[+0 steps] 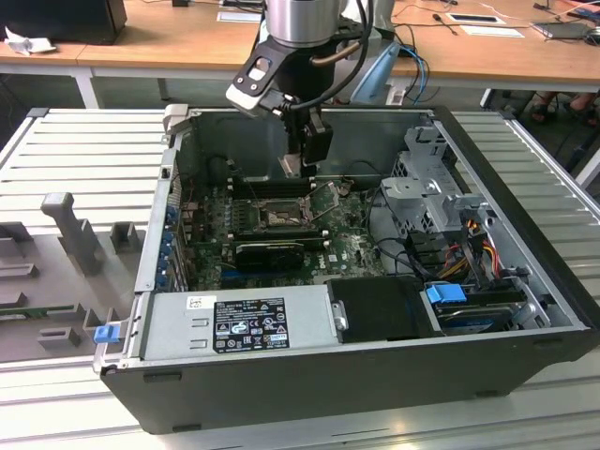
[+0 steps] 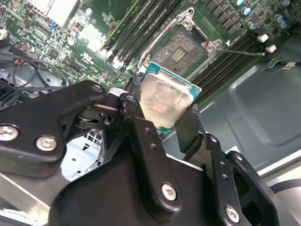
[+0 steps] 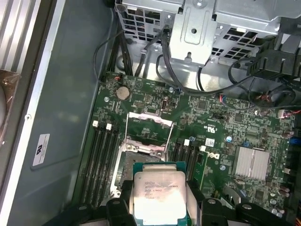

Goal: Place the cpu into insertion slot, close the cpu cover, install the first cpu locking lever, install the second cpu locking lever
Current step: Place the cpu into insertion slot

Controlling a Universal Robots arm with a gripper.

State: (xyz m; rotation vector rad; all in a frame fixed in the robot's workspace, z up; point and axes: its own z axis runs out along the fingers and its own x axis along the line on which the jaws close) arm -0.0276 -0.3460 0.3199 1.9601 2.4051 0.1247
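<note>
My gripper (image 2: 163, 108) is shut on the cpu (image 2: 165, 100), a silver-grey square chip with a teal edge, clamped by two opposite sides between the black fingers (image 2: 137, 123). In the exterior view the gripper (image 1: 305, 162) hangs inside the open computer case, holding the cpu (image 1: 292, 168) a little above and behind the insertion slot (image 1: 272, 217). The slot (image 2: 181, 49) is bare, its dark contact field showing. The cpu cover (image 3: 150, 126) is flipped open beside the slot (image 3: 134, 162), toward the drive cage. In the first wrist view the cpu (image 3: 160, 195) hides part of the slot. A thin wire lever (image 2: 242, 51) sticks out sideways.
The green motherboard (image 1: 352, 248) carries black memory slots (image 3: 104, 155) on both sides of the socket and a finned heatsink (image 3: 251, 162). A metal drive cage (image 1: 427, 187) with cables (image 1: 469, 239) fills the exterior view's right; the power supply (image 1: 239, 323) lies at the front.
</note>
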